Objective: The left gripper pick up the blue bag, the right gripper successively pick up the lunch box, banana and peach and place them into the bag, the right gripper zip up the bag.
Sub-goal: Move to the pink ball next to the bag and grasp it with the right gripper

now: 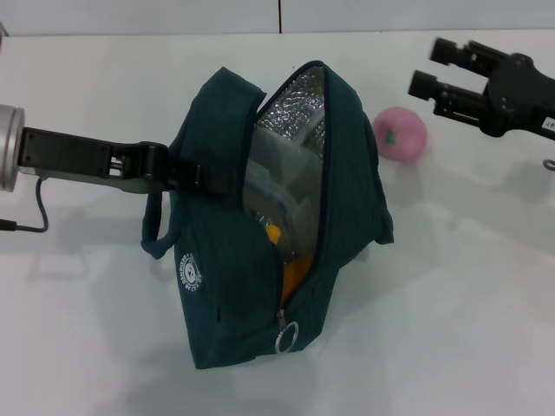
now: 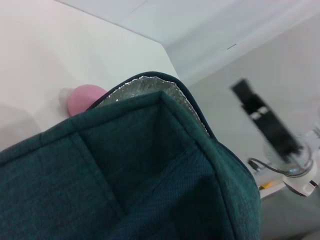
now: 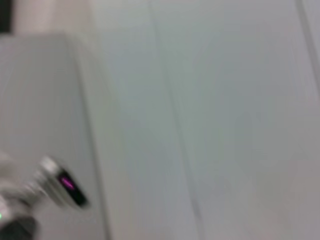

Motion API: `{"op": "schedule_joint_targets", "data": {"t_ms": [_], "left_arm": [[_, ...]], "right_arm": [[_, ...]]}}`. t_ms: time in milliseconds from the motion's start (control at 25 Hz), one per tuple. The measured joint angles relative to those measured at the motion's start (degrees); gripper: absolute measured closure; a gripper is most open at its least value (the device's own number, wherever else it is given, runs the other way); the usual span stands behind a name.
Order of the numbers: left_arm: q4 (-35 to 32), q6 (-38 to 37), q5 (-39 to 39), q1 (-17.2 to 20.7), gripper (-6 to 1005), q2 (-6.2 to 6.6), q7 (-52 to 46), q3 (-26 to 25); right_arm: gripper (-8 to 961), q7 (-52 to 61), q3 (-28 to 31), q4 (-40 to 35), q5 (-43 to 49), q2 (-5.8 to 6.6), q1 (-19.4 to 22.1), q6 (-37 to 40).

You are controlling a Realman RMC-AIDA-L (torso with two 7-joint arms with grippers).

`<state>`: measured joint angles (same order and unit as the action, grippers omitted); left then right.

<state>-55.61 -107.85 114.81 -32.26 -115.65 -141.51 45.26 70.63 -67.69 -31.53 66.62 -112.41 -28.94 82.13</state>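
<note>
Bag [image 1: 225,286]: you're seeing woven teal fabric, foil lining, gaping open.
Left gripper [image 1: 192,176]: clenching the bag's side.
Right gripper [image 1: 427,69]: hovering with fingers spread, above the round pink peach [image 1: 401,133].

- A white table [image 1: 451,303] fills most of the head view, smooth and evenly lit, with soft grey shadows on it.
- Along the far edge a pale grey wall [image 1: 173,16] rises, with a thin dark vertical seam [image 1: 279,16] dividing it into panels.
- In the left wrist view the table edge [image 2: 150,37] runs towards a light grey wall [image 2: 280,60].
- The right wrist view shows mostly blurred pale panels [image 3: 225,100].
</note>
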Motion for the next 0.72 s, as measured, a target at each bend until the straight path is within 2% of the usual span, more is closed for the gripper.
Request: {"op": "schedule_joint_targets", "data": {"t_ms": [80,200,320,520,600,720], "left_arm": [[0.09,-0.03,-0.05,0.04,954,0.01,0.00,0.00],[0.18,-0.09,-0.07,0.04,954,0.01,-0.19,0.02],[0.08,-0.10,-0.08,0.04,954,0.00,-0.50,0.05],[0.07,-0.10,-0.11,-0.18,954,-0.01,-0.53,0.00],[0.15,-0.10,-0.13,-0.37,954,-0.05,-0.53,0.04],[0.17,-0.09,-0.13,-0.55,954,-0.20,-0.58,0.15]], "right_arm": [[236,-1.26,0.02,0.13,1.32,0.30,0.26,-3.57],[235,-3.30,0.03,0.21,3.37,0.04,0.40,-8.81],[235,-4.52,0.04,0.28,4.27,-0.61,0.40,-13.93],[148,-6.59,-0.61,0.54,5.03,-2.04,-0.44,-21.90],[126,-6.70,-0.70,1.09,5.87,-2.70,-1.59,-24.82],[94,-6.33,-0.73,4.70,6.56,-2.93,-4.69,-28.39]]}}
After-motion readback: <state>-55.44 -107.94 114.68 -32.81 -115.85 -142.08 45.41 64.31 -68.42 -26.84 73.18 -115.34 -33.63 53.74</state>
